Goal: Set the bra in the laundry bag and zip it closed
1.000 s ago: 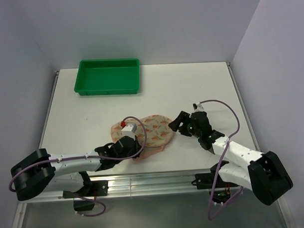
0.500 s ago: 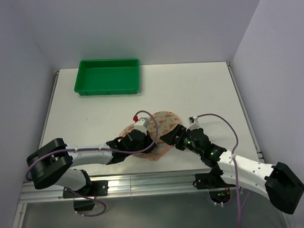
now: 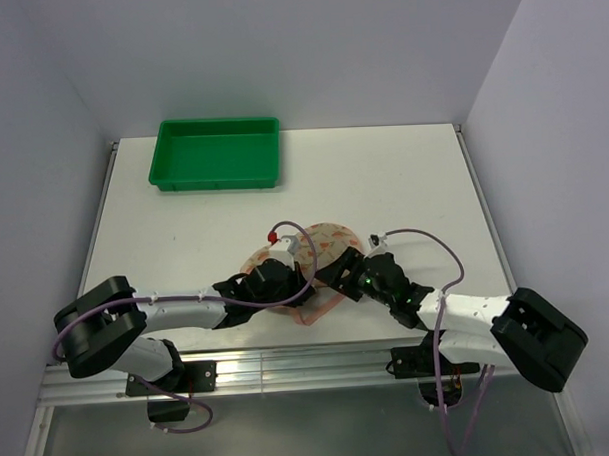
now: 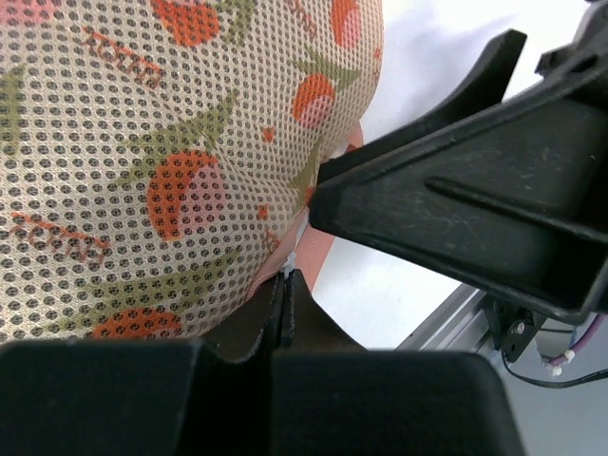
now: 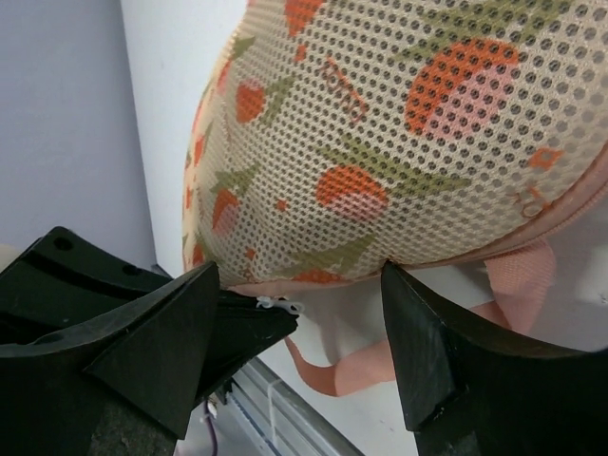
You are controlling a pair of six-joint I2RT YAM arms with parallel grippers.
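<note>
Two-armed, crowding the laundry bag point(image 3: 325, 242) lying by the bench's point(image 3: 403, 175) near edge: pinching its zipper pull point(image 5: 275, 304) with left jaws clenched, straddling its pink edging point(image 5: 560, 214) with right jaws released wide. Showing green tray point(image 3: 218, 154) at far left corner.

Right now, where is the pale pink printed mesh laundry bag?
In the top view, the pale pink printed mesh laundry bag lies about centre near the near edge of the white table, between the left hand and the right hand.
</note>
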